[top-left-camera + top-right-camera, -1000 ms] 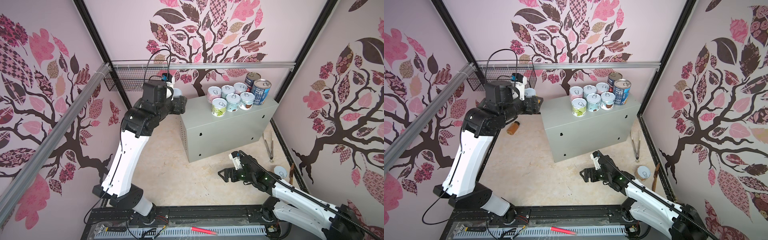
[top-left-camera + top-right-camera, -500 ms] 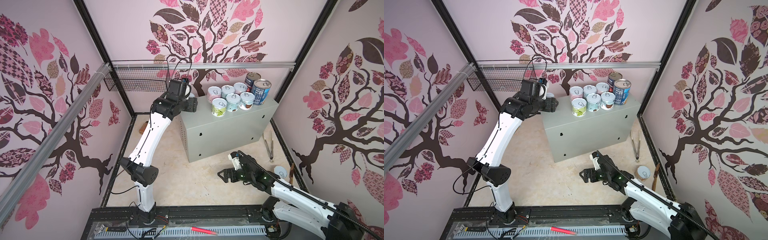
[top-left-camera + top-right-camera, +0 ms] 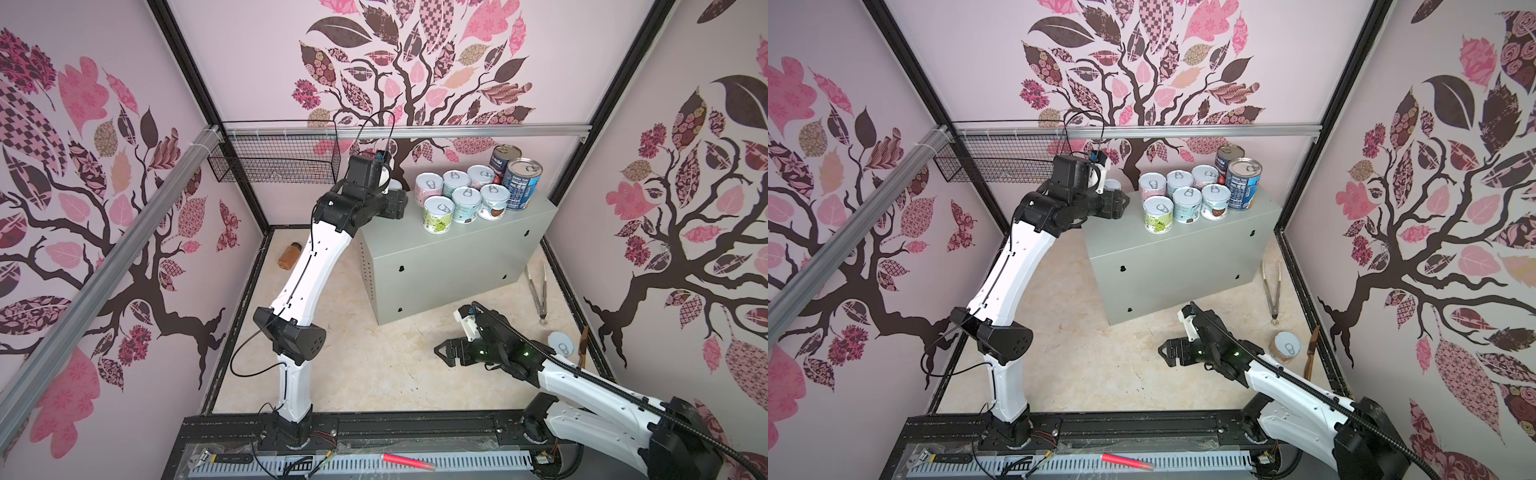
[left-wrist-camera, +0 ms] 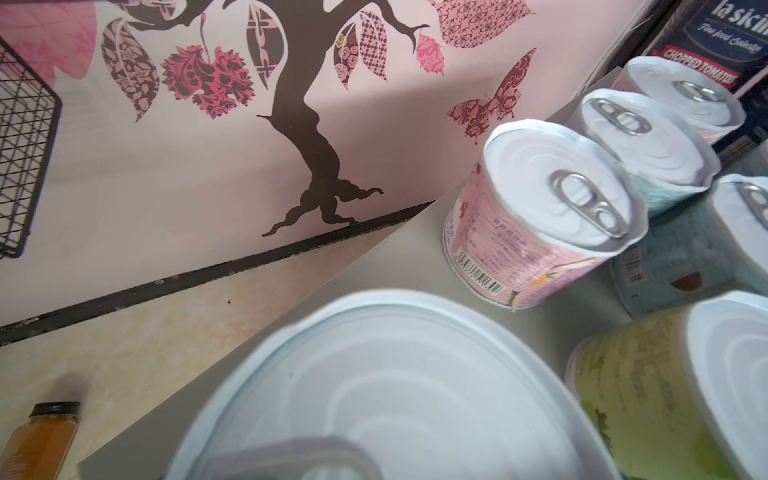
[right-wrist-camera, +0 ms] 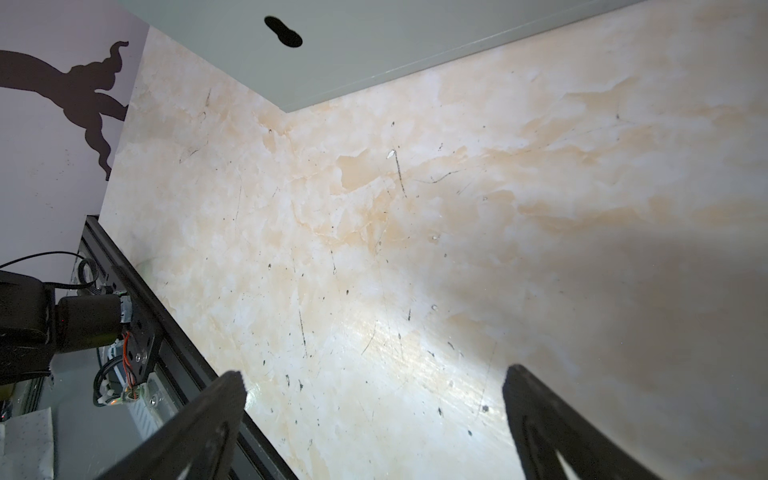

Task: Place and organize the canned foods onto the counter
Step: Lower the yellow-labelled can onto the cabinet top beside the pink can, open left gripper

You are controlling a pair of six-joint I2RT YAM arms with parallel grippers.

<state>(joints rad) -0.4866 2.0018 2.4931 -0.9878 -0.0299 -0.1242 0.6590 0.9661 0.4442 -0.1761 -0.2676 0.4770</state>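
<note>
My left gripper [image 3: 394, 198] [image 3: 1116, 198] is shut on a short white-lidded can [image 3: 393, 182] [image 3: 1112, 185] and holds it over the left end of the grey counter [image 3: 457, 257] [image 3: 1183, 257]. In the left wrist view the can's lid [image 4: 395, 395] fills the near field and hides the fingers. Several short white-lidded cans [image 3: 461, 195] [image 4: 540, 216] stand grouped on the counter, with a blue tall can [image 3: 521, 185] and a tomato can [image 3: 503, 160] behind. One short can [image 3: 562, 343] [image 3: 1285, 347] stands on the floor at right. My right gripper [image 3: 446, 353] [image 3: 1169, 353] [image 5: 374, 382] is open low over the floor, holding nothing.
An amber bottle [image 3: 289, 255] [image 4: 41, 440] lies on the floor by the left wall. Metal tongs [image 3: 538, 291] lie right of the counter and a brown-handled tool [image 3: 583, 340] by the right edge. A black wire basket [image 3: 274, 164] hangs on the back rail.
The left arm has swung right from near the basket to the counter's left end, carrying the can. The right arm has not moved.
</note>
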